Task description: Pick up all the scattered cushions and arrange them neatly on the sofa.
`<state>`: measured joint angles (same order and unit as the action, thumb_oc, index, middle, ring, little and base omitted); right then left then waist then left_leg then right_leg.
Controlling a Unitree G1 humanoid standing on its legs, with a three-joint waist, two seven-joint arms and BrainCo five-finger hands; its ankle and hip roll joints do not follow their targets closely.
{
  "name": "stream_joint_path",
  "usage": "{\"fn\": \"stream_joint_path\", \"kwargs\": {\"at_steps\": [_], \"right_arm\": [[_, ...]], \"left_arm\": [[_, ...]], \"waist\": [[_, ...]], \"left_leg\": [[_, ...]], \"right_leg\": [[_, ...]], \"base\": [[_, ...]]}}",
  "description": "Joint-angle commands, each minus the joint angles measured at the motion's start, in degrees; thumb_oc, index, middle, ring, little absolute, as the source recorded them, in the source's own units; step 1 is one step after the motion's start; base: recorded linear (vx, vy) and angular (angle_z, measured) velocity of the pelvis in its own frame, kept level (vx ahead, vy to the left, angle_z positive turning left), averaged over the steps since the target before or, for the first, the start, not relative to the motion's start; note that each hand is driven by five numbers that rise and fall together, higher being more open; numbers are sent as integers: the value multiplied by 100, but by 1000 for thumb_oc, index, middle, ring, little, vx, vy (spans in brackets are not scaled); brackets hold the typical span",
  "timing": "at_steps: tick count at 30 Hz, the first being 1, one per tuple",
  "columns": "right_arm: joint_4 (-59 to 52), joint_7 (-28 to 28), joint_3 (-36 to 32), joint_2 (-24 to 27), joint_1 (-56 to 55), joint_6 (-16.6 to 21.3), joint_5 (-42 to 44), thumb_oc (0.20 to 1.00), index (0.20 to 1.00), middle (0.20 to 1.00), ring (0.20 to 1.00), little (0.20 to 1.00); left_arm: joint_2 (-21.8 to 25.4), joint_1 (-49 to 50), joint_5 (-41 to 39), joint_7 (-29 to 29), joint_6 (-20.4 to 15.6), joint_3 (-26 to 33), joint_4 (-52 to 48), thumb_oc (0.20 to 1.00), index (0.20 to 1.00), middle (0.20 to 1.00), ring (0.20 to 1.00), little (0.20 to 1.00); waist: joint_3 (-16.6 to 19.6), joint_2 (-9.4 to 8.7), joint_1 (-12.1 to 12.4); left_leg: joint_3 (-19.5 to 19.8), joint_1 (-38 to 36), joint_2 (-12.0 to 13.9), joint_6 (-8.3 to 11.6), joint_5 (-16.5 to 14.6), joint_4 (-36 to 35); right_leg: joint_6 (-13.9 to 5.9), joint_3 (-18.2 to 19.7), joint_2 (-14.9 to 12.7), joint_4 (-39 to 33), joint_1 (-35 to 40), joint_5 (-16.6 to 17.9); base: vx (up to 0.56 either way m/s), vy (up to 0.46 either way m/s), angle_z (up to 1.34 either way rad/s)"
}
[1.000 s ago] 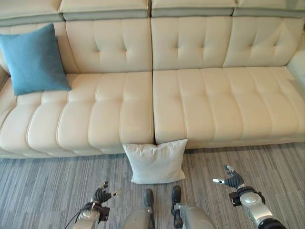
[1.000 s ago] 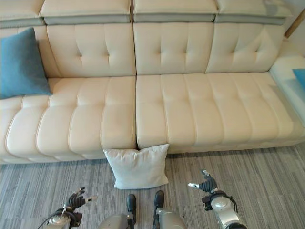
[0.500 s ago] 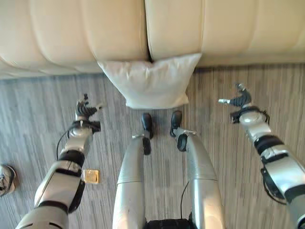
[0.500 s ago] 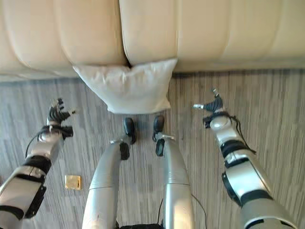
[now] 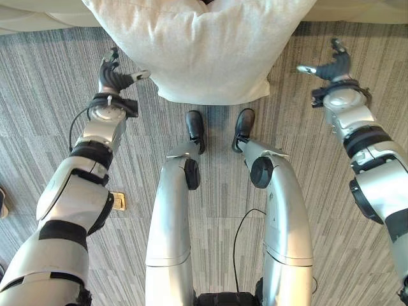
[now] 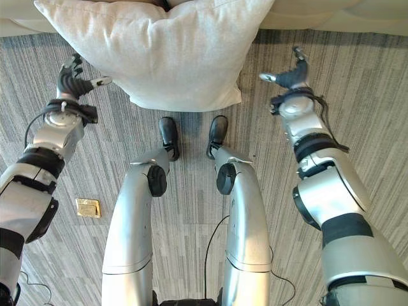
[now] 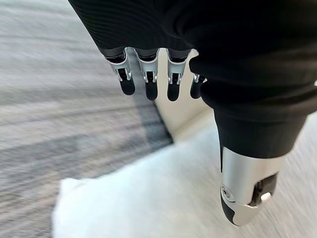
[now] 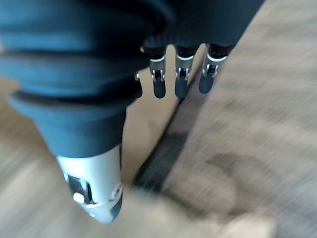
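A white cushion [image 5: 204,51] stands on the carpet, leaning against the front of the cream sofa [image 5: 38,16], just past my feet. My left hand [image 5: 115,76] hovers beside its left edge, fingers relaxed and thumb spread, holding nothing. On the other side my right hand [image 5: 331,64] is open too, a short gap from the cushion's right edge. In the left wrist view the cushion [image 7: 148,198] lies below the straight fingers [image 7: 148,79], not touched. The right wrist view shows straight fingers [image 8: 178,79] over carpet and the sofa's base [image 8: 143,134].
Grey striped carpet [image 5: 51,127] surrounds the cushion. A small yellowish square plate [image 5: 118,201] is set in the floor by my left arm. The sofa front runs along the far side.
The camera has tipped further down and closer, so the cushion fills more of the view. Both hands have come forward to either side of the cushion, still open.
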<state>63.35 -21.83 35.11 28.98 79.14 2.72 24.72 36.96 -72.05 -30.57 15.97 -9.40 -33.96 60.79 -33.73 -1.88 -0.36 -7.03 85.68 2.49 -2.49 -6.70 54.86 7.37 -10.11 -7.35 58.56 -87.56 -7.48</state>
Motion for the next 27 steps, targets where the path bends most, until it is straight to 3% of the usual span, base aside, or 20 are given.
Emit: {"fn": "stream_joint_path", "kwargs": {"at_steps": [1, 2, 3, 4, 8, 14, 21, 22, 23, 24, 27], "right_arm": [[-89, -186, 192, -145, -60, 409, 123, 1000, 1000, 1000, 1000, 1000], [-381, -212, 213, -336, 35, 538, 212, 200, 200, 200, 200, 200], [-568, -219, 195, -372, 21, 617, 274, 200, 200, 200, 200, 200], [-579, -223, 195, -370, 10, 614, 274, 200, 200, 200, 200, 200], [-1656, -262, 83, -479, -298, 934, 277, 200, 200, 200, 200, 200], [-2742, -213, -234, -612, -1248, 1024, -156, 200, 200, 200, 200, 200], [-4781, 522, -1102, -552, -4103, 1022, -722, 200, 200, 200, 200, 200], [-5063, 696, -1226, -548, -4590, 1036, -742, 200, 200, 200, 200, 200], [-5076, 697, -1222, -548, -4619, 1027, -745, 200, 200, 200, 200, 200], [-5620, 1018, -1445, -484, -5402, 1034, -780, 200, 200, 200, 200, 200], [-6347, 1447, -1777, -248, -6428, 1067, -921, 200, 200, 200, 200, 200]], "left_arm": [[-129, 158, 230, 163, -283, 255, -168, 1000, 1000, 1000, 1000, 1000], [-269, 81, 158, 239, -382, 249, -476, 671, 671, 671, 671, 671], [-309, 93, 121, 285, -438, 266, -693, 332, 332, 332, 332, 332], [-309, 107, 126, 293, -432, 268, -709, 200, 200, 200, 200, 200], [-365, 427, 162, 440, -671, 362, -1773, 200, 200, 200, 200, 200], [-499, 1236, 665, 567, -638, 605, -2684, 200, 200, 200, 200, 200], [-862, 3691, 1349, 271, -497, 1389, -4607, 200, 200, 200, 200, 200], [-945, 4136, 1367, 156, -487, 1528, -4857, 200, 200, 200, 200, 200], [-949, 4166, 1368, 155, -479, 1528, -4871, 200, 200, 200, 200, 200], [-985, 4855, 1464, 10, -476, 1787, -5287, 200, 200, 200, 200, 200], [-1048, 5910, 1457, -277, -526, 2187, -5830, 200, 200, 200, 200, 200]], "waist": [[610, 398, 32], [685, 418, 67], [718, 422, 78], [722, 425, 77], [856, 378, 55], [950, 258, -36], [1083, 15, -163], [1116, -41, -178], [1114, -29, -166], [1205, -120, -199], [1468, -191, -205]], "left_leg": [[99, -162, -113, 119, -615, 234], [127, -173, -148, 118, -597, 205], [136, -186, -173, 115, -586, 170], [138, -189, -175, 115, -583, 165], [161, -411, -249, 160, -488, -144], [158, -1217, -228, 236, -339, -919], [136, -3691, -237, 289, -268, -2344], [87, -4076, -267, 260, -73, -2672], [131, -4202, -265, 296, -230, -2678], [83, -4866, -296, 268, -41, -3064], [85, -5924, -370, 291, 14, -3684]], "right_leg": [[-838, 529, 49, -168, 281, -373], [-835, 533, 57, -183, 285, -372], [-833, 531, 60, -216, 301, -366], [-833, 529, 59, -220, 305, -364], [-885, 496, 104, -499, 532, -268], [-1007, 453, 157, -1245, 1344, -55], [-1242, 382, 83, -2608, 3636, 222], [-1236, 336, 70, -2931, 4009, 445], [-1288, 370, 93, -2893, 4110, 298], [-1309, 314, 58, -3342, 4790, 544], [-1402, 311, 127, -3912, 5850, 612]], "base": [[8, 11, 5], [8, 1, 5], [-1, -2, 5], [-7, 6, 6], [-14, 36, 8], [-45, 51, 1], [14, 88, -10], [77, 48, -6], [97, 37, -14], [210, 15, -20], [242, 25, -14]]}}
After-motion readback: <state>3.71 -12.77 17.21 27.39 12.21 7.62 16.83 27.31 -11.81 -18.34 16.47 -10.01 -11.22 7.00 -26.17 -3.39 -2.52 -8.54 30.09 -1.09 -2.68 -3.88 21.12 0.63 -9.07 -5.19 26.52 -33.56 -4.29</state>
